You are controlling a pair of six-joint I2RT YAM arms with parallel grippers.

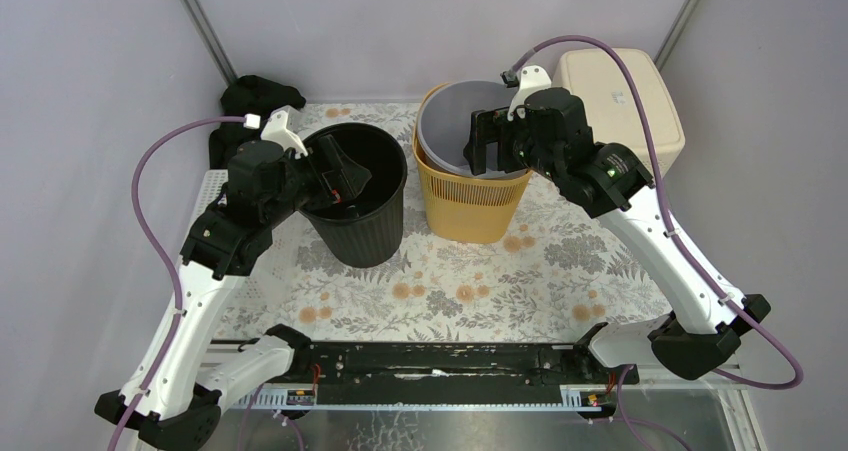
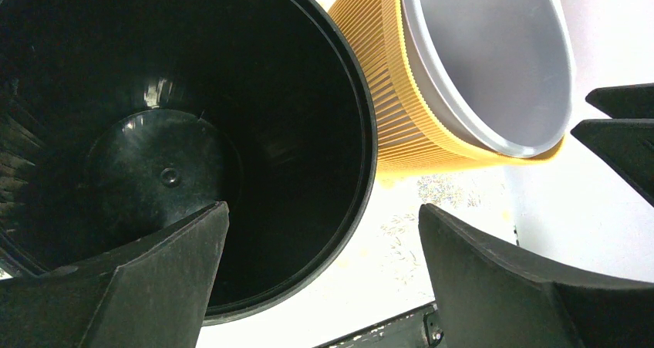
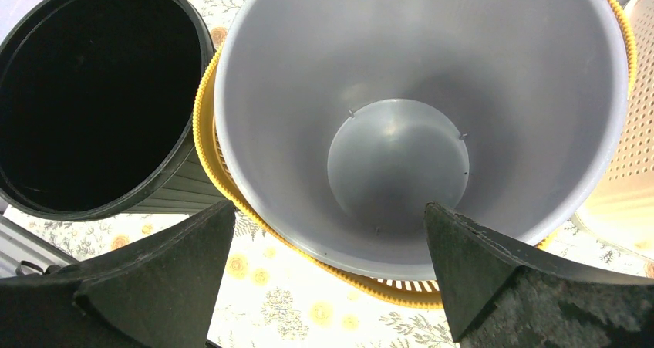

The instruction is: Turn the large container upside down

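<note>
Floral table [image 1: 560,271]; left claw [image 2: 324,209] wide open, straddling black bin [image 2: 154,93] rim.

The left arm [image 1: 205,271] rises from its base at the near left, leans forward and inward, and bends at the wrist so that the left gripper [image 1: 345,179] points to the right and downward. Its fingers [image 2: 146,286] stand wide apart with nothing between them. The right arm [image 1: 665,251] climbs from the near right and reaches back and inward, so that the right gripper [image 1: 488,156] points left and downward. Its fingers [image 3: 517,286] are likewise spread wide and grip nothing. From above, both grippers seem to be at about the same height, though that is hard to judge.
</note>
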